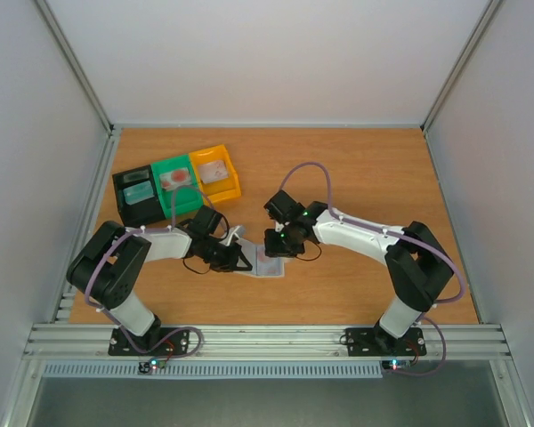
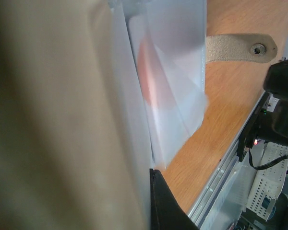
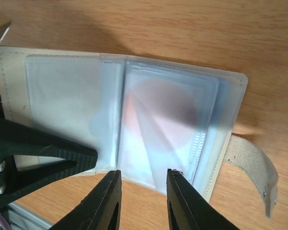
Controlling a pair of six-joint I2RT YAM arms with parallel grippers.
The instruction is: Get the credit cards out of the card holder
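The card holder (image 3: 62, 91) lies spread open on the wooden table, beige cover down and translucent pockets up; it is also seen in the top view (image 1: 269, 264). A reddish-pink credit card (image 3: 158, 112) shows through its right pocket, and in the left wrist view (image 2: 145, 72). My left gripper (image 2: 152, 173) is shut on the holder's left flap, which fills that view as a blur. My right gripper (image 3: 143, 176) stands open at the near edge of the right pocket, its fingertips above the plastic. The holder's strap tab (image 3: 252, 167) sticks out to the right.
Black (image 1: 136, 197), green (image 1: 175, 182) and yellow (image 1: 217, 172) bins stand in a row at the back left, each with something small inside. Both arms meet over the table's middle. A metal rail (image 1: 267, 338) runs along the near edge.
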